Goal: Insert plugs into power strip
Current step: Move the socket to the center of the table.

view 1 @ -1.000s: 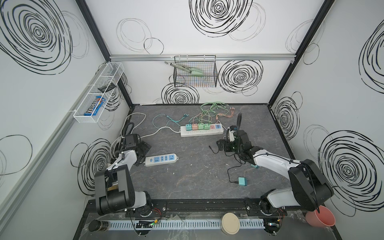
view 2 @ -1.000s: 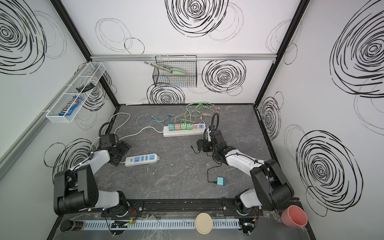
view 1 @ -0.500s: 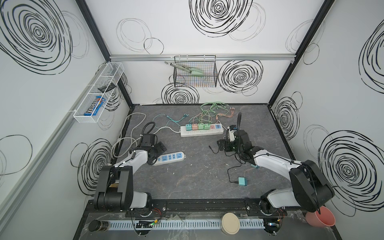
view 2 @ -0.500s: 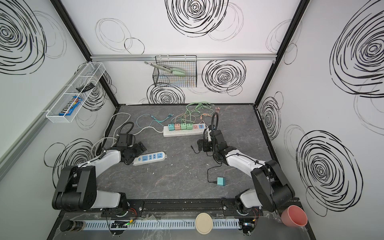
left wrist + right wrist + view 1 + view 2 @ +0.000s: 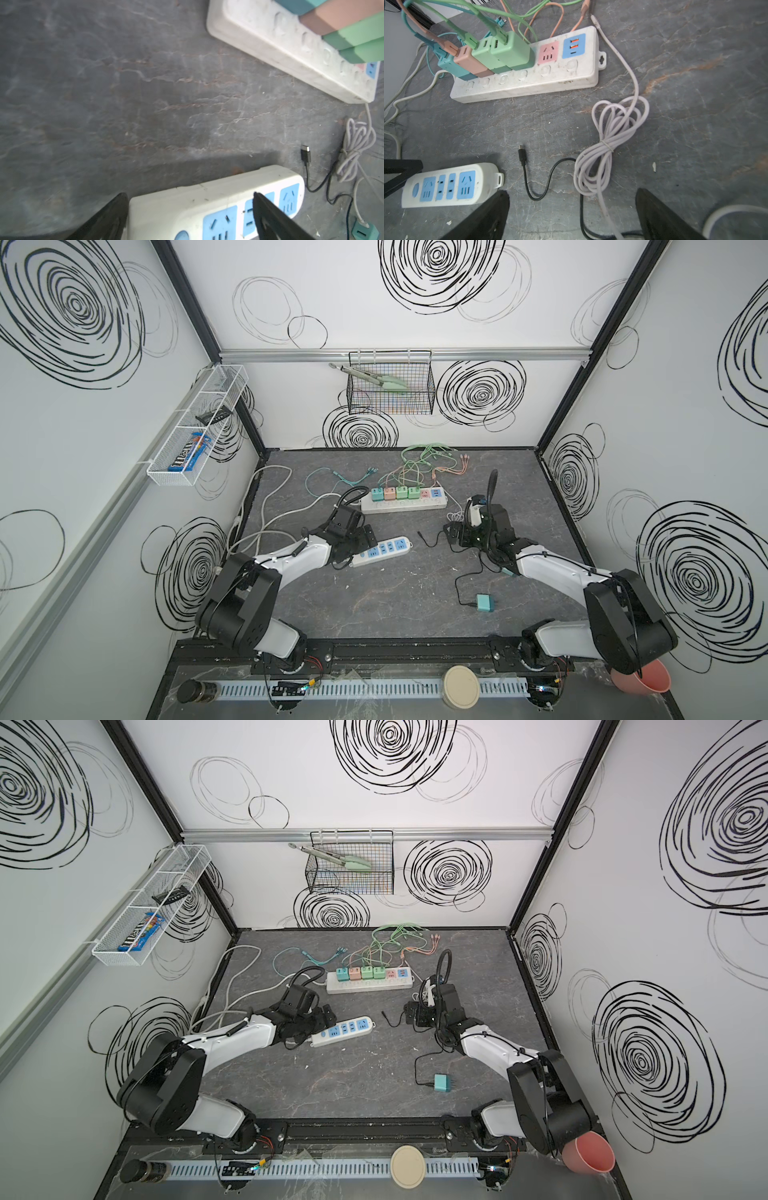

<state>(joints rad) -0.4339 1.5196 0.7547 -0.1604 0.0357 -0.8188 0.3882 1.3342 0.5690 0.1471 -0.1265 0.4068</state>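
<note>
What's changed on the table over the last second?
The left gripper swept inward from the left side, jaws open astride the small power strip, which slid toward the middle with it. Nothing was grasped or released. The right gripper, the long power strip and the loose teal plug stayed put.

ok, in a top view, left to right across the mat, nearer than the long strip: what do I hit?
White cords → small blue-socket strip → black cable tip → teal plug.
</note>
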